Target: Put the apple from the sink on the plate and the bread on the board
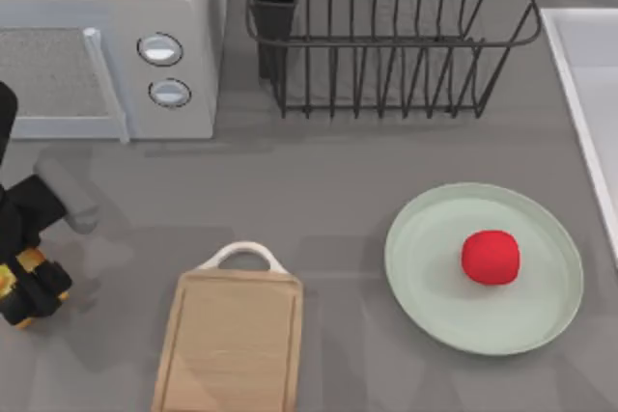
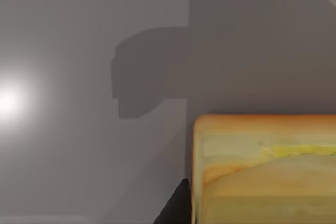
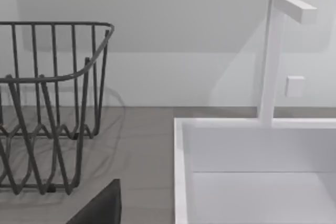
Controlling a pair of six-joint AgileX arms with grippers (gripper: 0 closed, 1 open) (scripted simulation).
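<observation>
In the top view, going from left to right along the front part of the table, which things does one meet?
Left gripper holding the bread → board → plate → apple on it → sink.

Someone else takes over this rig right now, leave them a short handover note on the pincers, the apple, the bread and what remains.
Left pincer: at the table's left edge, shut on the small golden-orange bread chunk, left of the light wooden cutting board.
Right arm: parked facing the pale whitish sink.
Done: small bright red apple sits on the round mint-green plate.
Left: carry the bread over the board, set it down, release.
</observation>
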